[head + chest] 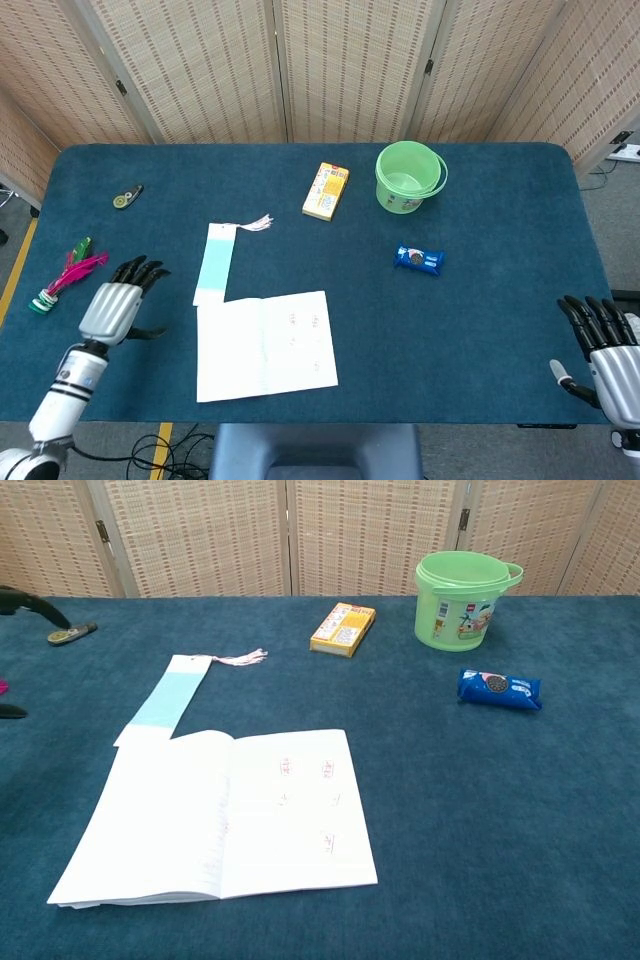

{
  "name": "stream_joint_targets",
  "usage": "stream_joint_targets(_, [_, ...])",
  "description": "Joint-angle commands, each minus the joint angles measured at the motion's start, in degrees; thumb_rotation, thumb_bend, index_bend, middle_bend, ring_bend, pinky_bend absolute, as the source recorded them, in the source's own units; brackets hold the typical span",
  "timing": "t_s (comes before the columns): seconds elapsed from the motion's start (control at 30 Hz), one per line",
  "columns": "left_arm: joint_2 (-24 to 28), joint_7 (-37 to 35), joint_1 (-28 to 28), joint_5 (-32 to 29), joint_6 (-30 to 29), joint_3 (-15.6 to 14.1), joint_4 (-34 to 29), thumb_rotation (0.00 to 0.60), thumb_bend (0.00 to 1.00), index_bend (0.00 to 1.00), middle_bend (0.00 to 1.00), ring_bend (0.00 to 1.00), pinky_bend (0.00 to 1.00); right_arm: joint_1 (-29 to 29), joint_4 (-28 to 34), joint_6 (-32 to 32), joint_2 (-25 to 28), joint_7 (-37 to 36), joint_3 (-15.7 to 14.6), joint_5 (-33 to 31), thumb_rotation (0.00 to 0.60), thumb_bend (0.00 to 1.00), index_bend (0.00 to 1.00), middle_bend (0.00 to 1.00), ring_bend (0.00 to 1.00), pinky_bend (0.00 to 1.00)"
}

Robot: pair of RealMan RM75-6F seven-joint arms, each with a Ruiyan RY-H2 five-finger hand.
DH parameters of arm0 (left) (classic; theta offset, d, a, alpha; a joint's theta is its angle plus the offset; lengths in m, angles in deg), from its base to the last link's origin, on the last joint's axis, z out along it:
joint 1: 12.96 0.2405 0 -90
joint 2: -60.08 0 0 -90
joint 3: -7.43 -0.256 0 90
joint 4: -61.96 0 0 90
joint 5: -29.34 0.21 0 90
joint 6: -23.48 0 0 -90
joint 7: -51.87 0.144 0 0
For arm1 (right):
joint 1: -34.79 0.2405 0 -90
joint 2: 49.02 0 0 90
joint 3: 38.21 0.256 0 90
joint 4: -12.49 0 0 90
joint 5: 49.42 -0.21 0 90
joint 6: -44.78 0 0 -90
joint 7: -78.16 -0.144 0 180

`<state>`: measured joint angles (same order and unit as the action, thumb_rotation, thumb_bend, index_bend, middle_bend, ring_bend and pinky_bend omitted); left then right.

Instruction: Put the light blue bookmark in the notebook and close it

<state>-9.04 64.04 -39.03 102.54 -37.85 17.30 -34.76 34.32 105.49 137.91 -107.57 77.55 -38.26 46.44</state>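
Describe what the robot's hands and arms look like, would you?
Each hand, left hand and right hand, has a silver-grey metal back and slim black fingers, much like a human hand. The left forearm is white with a black ring at the wrist. Only black fingertips of the left hand show in the chest view.

Table (500, 330) is covered in a fuzzy matt blue cloth. Notebook (265, 345) near its front edge is plain matt paper, the bucket (408, 177) toward the back smooth green plastic, snack pack (418, 259) between them glossy.
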Motion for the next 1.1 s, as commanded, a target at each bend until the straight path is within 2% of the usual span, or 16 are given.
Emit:
stream_joint_targets(0.03, [-3.78, 3.22, -6.07, -6.09, 6.54, 3.15, 3.56, 0.588, 0.09, 0.22, 0.17, 0.05, 0.13, -0.07, 0.27, -0.04, 0.15, 0.28, 0.02, -0.13, 0.600, 0.25, 0.06, 0.11, 0.05, 0.07])
stream_joint_targets(0.23, [-9.29, 6.20, -12.82, -13.52, 12.57, 5.12, 10.11, 0.487, 0.09, 0.20, 0.17, 0.05, 0.13, -0.14, 0.80, -0.47, 0.36, 0.90, 0.08, -0.74, 0.600, 0.25, 0.06, 0.11, 0.05, 0.07])
stream_joint_targets(0.33, [-11.15, 7.75, -16.07, -19.64, 16.44, 5.76, 13.06, 0.411, 0.09, 0.19, 0.17, 0.05, 0.13, -0.21, 0.95, -0.51, 0.46, 1.07, 0.20, -1.04, 0.600, 0.25, 0.06, 0.11, 0.05, 0.07])
stream_joint_targets(0.37, [-11.80, 8.51, -17.30, -22.04, 17.61, 5.86, 14.24, 0.402, 0.09, 0.19, 0.17, 0.05, 0.13, -0.25, 0.96, -0.52, 0.49, 1.08, 0.22, -1.17, 0.600, 0.25, 0.06, 0.11, 0.05, 0.07])
stream_joint_targets(0.53, [-14.38, 12.34, -21.64, -32.15, 20.04, 5.20, 19.23, 0.340, 0.09, 0.18, 0.17, 0.05, 0.13, -0.36, 0.89, -0.82, 0.52, 1.07, 0.29, -1.79, 0.600, 0.25, 0.06, 0.11, 0.05, 0.07])
stream_joint_targets(0.67, [-16.48, 15.33, -24.21, -39.50, 20.15, 3.70, 23.23, 0.246, 0.08, 0.19, 0.17, 0.05, 0.13, -0.47, 0.79, -0.90, 0.56, 1.01, 0.38, -2.21, 0.600, 0.25, 0.06, 0.11, 0.05, 0.07])
stream_joint_targets(0.93, [-20.26, 19.79, -27.44, -48.48, 20.48, 0.63, 30.49, 0.223, 0.08, 0.19, 0.17, 0.05, 0.13, -0.47, 0.97, -1.30, 1.02, 1.16, 0.64, -2.96, 0.600, 0.26, 0.06, 0.11, 0.05, 0.07])
stream_joint_targets(1.1, [-22.04, 21.40, -28.51, -50.80, 19.92, -0.30, 33.06, 0.223, 0.08, 0.19, 0.17, 0.05, 0.13, -0.73, 0.91, -1.30, 1.13, 1.07, 0.63, -3.37, 0.600, 0.26, 0.06, 0.11, 0.05, 0.07])
